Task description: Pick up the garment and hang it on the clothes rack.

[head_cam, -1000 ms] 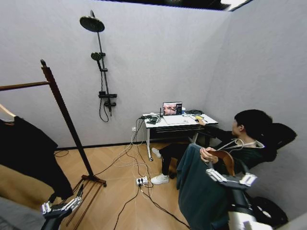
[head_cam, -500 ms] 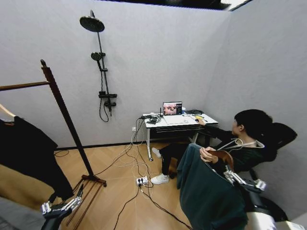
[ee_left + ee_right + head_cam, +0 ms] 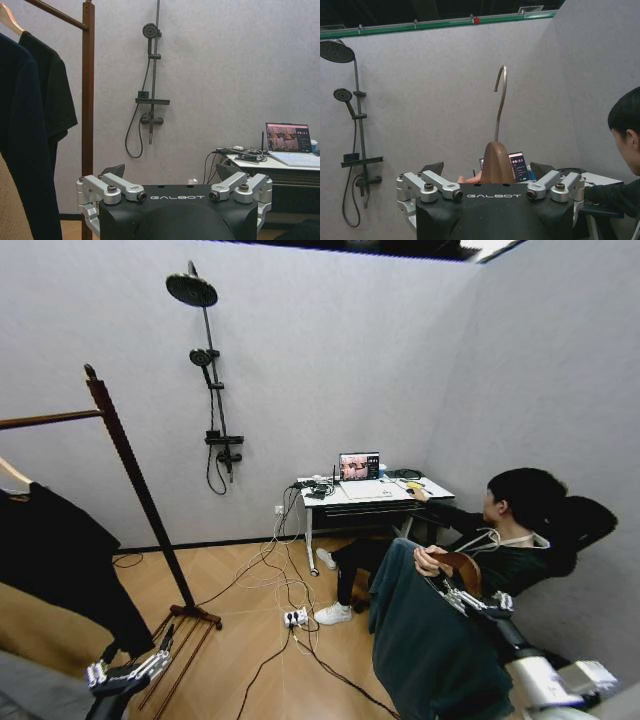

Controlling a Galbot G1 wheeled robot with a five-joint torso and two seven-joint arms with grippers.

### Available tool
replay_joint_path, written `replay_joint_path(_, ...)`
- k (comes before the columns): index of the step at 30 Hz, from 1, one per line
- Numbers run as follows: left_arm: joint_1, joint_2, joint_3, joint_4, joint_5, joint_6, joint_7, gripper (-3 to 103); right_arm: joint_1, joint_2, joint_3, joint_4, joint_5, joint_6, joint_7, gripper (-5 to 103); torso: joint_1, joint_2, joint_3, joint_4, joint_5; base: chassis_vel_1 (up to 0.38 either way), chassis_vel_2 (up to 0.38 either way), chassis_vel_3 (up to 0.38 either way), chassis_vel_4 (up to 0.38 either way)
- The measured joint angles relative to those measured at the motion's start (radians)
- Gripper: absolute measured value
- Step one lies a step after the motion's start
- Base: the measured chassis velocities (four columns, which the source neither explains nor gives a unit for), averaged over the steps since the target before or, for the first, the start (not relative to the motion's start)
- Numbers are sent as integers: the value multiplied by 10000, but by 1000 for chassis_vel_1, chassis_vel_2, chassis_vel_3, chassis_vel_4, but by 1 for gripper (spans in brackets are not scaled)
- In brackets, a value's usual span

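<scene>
The garment (image 3: 425,640), a dark teal top, hangs from a wooden hanger (image 3: 466,570) at the lower right of the head view, where a seated person's hand (image 3: 430,560) holds it up. My right gripper (image 3: 470,598) sits just under the hanger's top. In the right wrist view that gripper (image 3: 487,171) is open, its fingers wide on either side of the hanger's wooden neck (image 3: 494,162), and the metal hook (image 3: 501,97) rises beyond. The clothes rack (image 3: 130,475) stands at the left. My left gripper (image 3: 125,673) waits open, beside the clothes on the rack.
A black top (image 3: 60,560) hangs on the rack's rail (image 3: 45,420). A desk (image 3: 375,495) with a laptop stands at the back wall. Cables and a power strip (image 3: 295,617) lie on the wooden floor. A shower fitting (image 3: 210,370) is on the wall.
My right arm moved sideways and down, bringing the gripper to the hanger's top. The garment, person's hand and left arm stayed put.
</scene>
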Motion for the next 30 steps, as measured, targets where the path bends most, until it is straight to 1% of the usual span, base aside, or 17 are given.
replay_joint_path(1, 0, 0, 0, 0, 0, 0, 0, 100, 0, 0, 0, 0, 0, 0, 0, 101, 0, 0, 0, 0, 0, 0, 0, 0, 0)
replay_joint_path(4, 0, 0, 0, 0, 0, 0, 0, 100, 256, -40, 9, -199, -189, 16, 73, 86, 1, 0, 0, 1, 0, 0, 0, 0, 0)
replay_joint_path(5, 0, 0, 0, 0, 0, 0, 0, 100, 256, -40, 9, -199, -189, 16, 73, 86, 1, 0, 0, 1, 0, 0, 0, 0, 0)
replay_joint_path(9, 0, 0, 0, 0, 0, 0, 0, 100, 300, -23, -131, -212, -316, 61, 121, 64, 0, 0, 0, 0, -2, 0, 0, 0, 0)
replay_joint_path(11, 0, 0, 0, 0, 0, 0, 0, 100, 310, -8, -189, -204, -360, 70, 137, 58, 0, 0, 0, 0, -1, 0, 0, 0, 0)
replay_joint_path(12, 0, 0, 0, 0, 0, 0, 0, 100, 310, -8, -189, -204, -360, 70, 137, 58, 0, 0, 0, 0, -1, 0, 0, 0, 0)
replay_joint_path(14, 0, 0, 0, 0, 0, 0, 0, 100, 340, 19, -306, -171, -409, 74, 223, 48, 0, 0, 0, 0, -1, 0, 0, 0, 0)
replay_joint_path(15, 0, 0, 0, 0, 0, 0, 0, 100, 340, 19, -306, -171, -409, 74, 223, 48, 0, 0, 0, 0, -1, 0, 0, 0, 0)
replay_joint_path(17, 0, 0, 0, 0, 0, 0, 0, 100, 375, 44, -366, -166, -472, 80, 292, 37, 0, 0, 0, 0, -2, 0, 0, 0, 0)
replay_joint_path(18, 0, 0, 0, 0, 0, 0, 0, 100, 375, 44, -366, -166, -472, 80, 292, 37, 0, 0, 0, 0, -2, 0, 0, 0, 0)
replay_joint_path(20, 0, 0, 0, 0, 0, 0, 0, 100, 403, 57, -393, -166, -566, 128, 336, 27, 0, 0, 0, 0, -2, 0, 0, 0, 0)
replay_joint_path(21, 0, 0, 0, 0, 0, 0, 0, 100, 403, 57, -393, -166, -566, 128, 336, 27, 0, 0, 0, 0, -2, 0, 0, 0, 0)
replay_joint_path(23, 0, 0, 0, 0, 0, 0, 0, 100, 416, 67, -406, -161, -610, 191, 375, 15, 0, 0, -1, 0, -1, 0, 0, 0, 0)
replay_joint_path(25, 0, 0, 0, 0, 0, 0, 0, 100, 432, 74, -411, -156, -639, 237, 402, 15, 0, 0, -1, 2, -2, 0, 0, 0, 0)
replay_joint_path(26, 0, 0, 0, 0, 0, 0, -1, 100, 453, 87, -429, -163, -743, 337, 473, 10, 0, 0, -1, 0, -3, 0, 0, 0, 0)
replay_joint_path(28, 0, 0, 0, 0, 0, 0, 0, 100, 465, 96, -448, -178, -840, 412, 534, 10, 0, 0, -1, 1, -2, 0, 0, 0, 0)
replay_joint_path(30, 0, 0, 0, 0, 0, 0, 0, 100, 540, 142, -541, -221, -1198, 638, 864, 10, 0, 0, -1, 1, -2, 0, 0, 0, 0)
